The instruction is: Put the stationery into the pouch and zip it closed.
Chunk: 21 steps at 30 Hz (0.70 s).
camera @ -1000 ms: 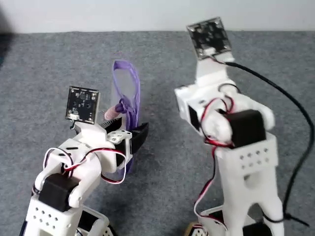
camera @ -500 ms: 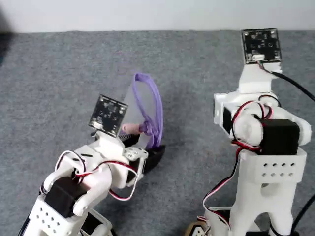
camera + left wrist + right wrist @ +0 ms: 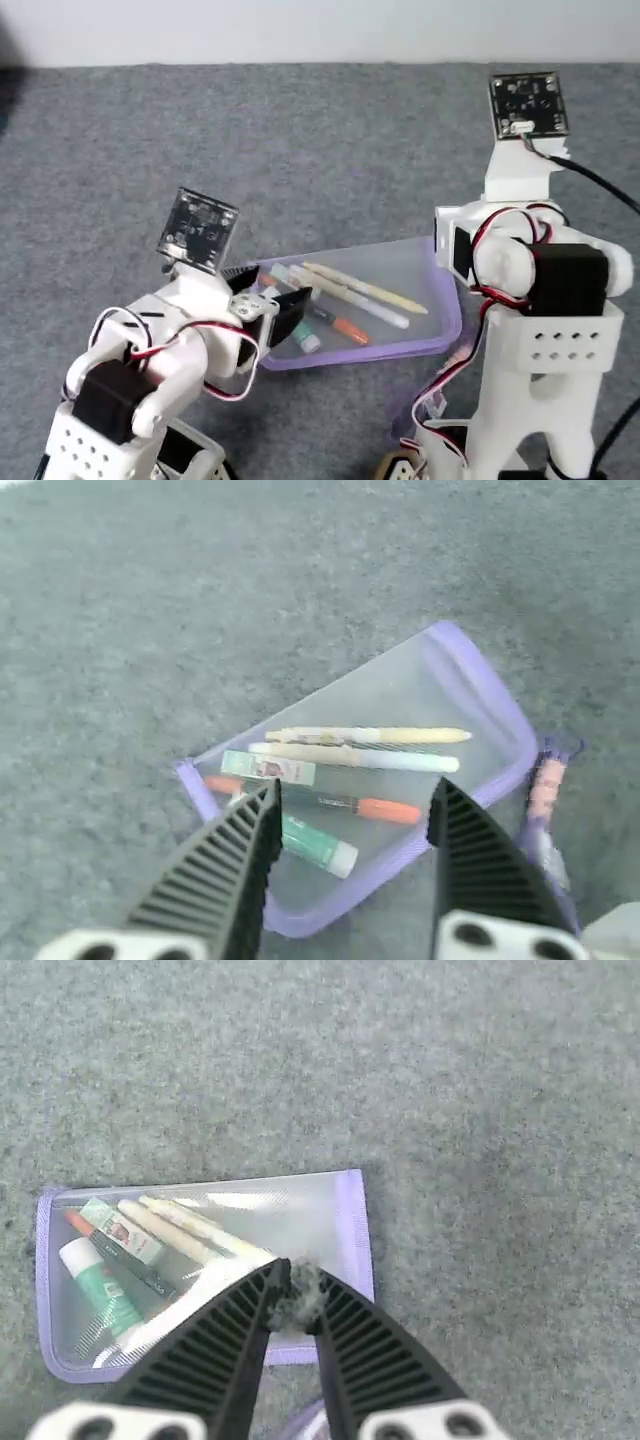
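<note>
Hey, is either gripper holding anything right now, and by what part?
The left gripper is open, holding nothing. The right gripper is shut, holding nothing.

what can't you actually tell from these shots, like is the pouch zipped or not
- Zip closed or not: in the high view the pouch has its right end behind the right arm, and the left claw covers its other end.
- Right wrist view: the right claw covers the pouch's near edge.
- Left wrist view: the purple and pink piece at the pouch's corner is blurred.
</note>
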### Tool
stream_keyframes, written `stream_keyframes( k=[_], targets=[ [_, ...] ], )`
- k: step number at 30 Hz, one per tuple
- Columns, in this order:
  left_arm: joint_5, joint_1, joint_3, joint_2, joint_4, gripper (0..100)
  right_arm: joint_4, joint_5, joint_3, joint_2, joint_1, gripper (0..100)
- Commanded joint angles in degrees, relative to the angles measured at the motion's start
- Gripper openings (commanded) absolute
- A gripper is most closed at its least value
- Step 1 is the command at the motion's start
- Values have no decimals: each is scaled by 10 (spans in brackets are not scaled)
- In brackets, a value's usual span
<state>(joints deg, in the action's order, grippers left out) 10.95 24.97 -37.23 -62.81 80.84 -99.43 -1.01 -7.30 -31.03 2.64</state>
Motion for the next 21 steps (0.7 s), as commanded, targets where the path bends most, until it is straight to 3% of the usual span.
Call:
stream_keyframes(
  k=[1,8,15,21],
  targets=[
    [-13,-13,33,-4,-16,232,-9,6,-23,-15,-3,9],
    [-6,-120,23,0,-18,231,-25,6,77,22,0,9],
    [-8,-235,-29,-4,-20,231,-26,-11,166,96,84,13],
    [-7,-287,-26,-4,-20,232,-7,-61,186,220,99,106]
  ],
)
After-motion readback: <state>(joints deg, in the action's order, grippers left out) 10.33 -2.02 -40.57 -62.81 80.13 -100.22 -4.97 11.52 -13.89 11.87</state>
